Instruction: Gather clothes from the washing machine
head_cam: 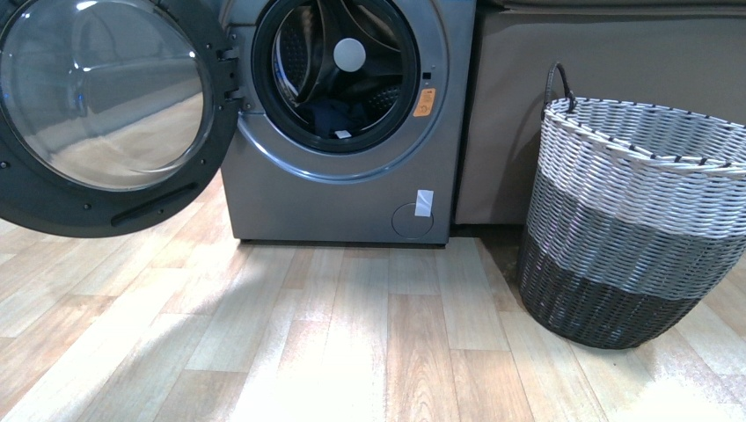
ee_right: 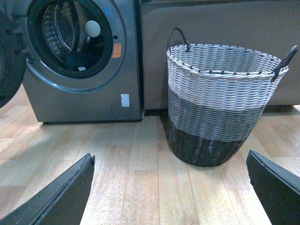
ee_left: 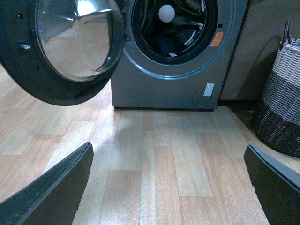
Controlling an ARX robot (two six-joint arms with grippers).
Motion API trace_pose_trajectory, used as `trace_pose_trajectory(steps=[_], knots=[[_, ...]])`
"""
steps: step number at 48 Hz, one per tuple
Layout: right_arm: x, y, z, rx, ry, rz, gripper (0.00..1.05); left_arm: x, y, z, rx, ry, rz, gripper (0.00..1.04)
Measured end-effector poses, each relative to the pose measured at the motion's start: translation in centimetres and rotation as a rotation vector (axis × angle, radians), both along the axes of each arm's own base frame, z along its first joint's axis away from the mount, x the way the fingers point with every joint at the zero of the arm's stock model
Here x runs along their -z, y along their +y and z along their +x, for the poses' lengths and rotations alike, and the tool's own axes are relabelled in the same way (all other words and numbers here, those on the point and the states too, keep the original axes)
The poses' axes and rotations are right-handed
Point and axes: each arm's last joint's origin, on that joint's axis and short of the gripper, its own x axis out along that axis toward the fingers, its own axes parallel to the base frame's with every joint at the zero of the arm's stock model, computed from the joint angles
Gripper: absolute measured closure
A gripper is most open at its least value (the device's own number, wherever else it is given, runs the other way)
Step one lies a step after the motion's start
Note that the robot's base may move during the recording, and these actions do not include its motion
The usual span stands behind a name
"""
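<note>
Front view: washing machine [head_cam: 339, 189] stands on the wood floor [head_cam: 352, 352], its door [head_cam: 106, 97] swung fully open. Clothes [head_cam: 332, 116] are a dark blue heap low in the drum [head_cam: 303, 53], just behind the porthole rim, with a white tag showing. Basket [head_cam: 633, 220] sits on the floor, apart from the machine. No arm visible.

Left wrist view: left pincer [ee_left: 168, 145] spread wide and empty, well back from the machine, with the porthole ahead of it.

Right wrist view: right pincer [ee_right: 171, 153] likewise spread and empty, facing the basket.

Judgement: the reach into the drum has not begun, and the left arm looks better lined up for it. Enter mid-porthole, clear of the door edge, then drop low. Pinch a thick fold, not the tag. Limp cloth may drag on the rim, so lift before withdrawing.
</note>
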Motion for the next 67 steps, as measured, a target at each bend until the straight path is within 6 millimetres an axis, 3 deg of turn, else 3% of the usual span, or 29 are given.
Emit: trace_pose_trajectory(steps=[67], knots=[[0.00, 0.00, 0.00, 0.000, 0.000, 0.000, 0.07, 0.00, 0.00, 0.00, 0.000, 0.000, 0.000, 0.07]])
